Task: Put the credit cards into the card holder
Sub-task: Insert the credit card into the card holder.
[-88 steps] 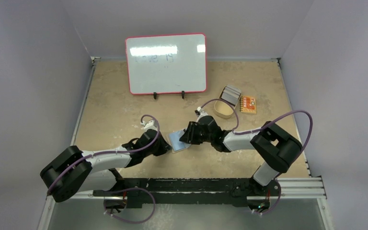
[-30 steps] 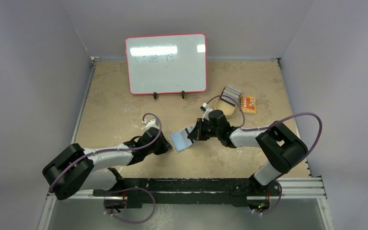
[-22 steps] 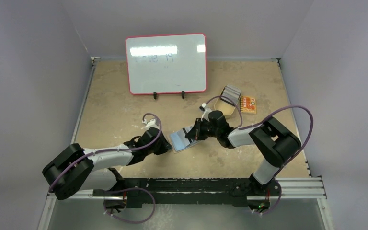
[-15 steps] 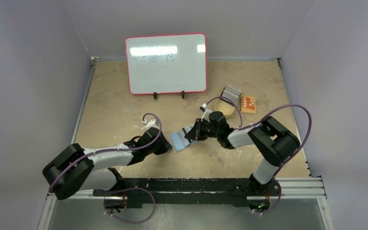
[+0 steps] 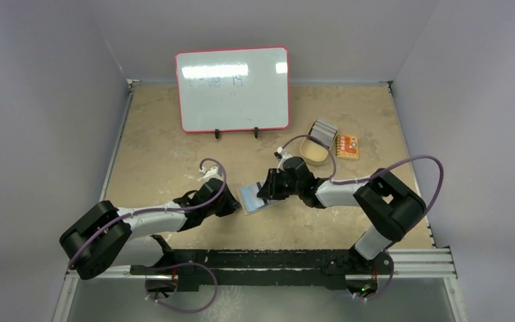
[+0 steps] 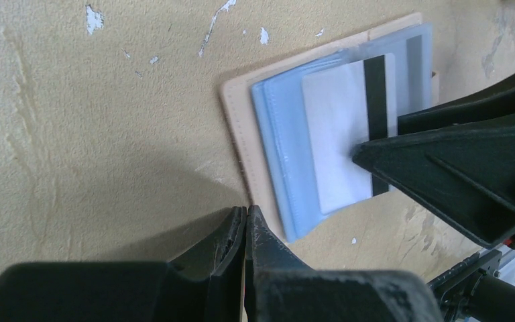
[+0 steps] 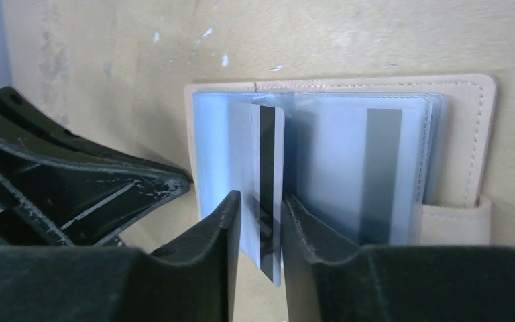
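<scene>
The left tool [image 6: 247,218] is pressed together, its tips down on the table [image 5: 167,154] at the left rim of the card holder [image 6: 238,127], seemingly to brace it. The card holder lies open and flat between the two arms, near the middle of the table, clear sleeves upward. A white card [image 7: 267,154] with a black stripe sits partly in one sleeve, and its free edge juts out toward the right arm. The right tool [image 7: 261,200] is slightly spread, one finger on either side of that free edge, and does not visibly clamp it. The coming move turns on this: the card's long axis and its stripe run across the right tool's reach, and the sleeve lies beyond the card toward the left tool. The right arm is therefore the one placed to push the card home against the left tool's brace. Far right, more credit cards [image 5: 324,130] lean in a tan oval dish [image 5: 312,159], with an orange packet [image 5: 347,146] just beside it. The whiteboard [image 5: 233,89] at the far side bears faint marks too small to read. No brand shows on the cards.
</scene>
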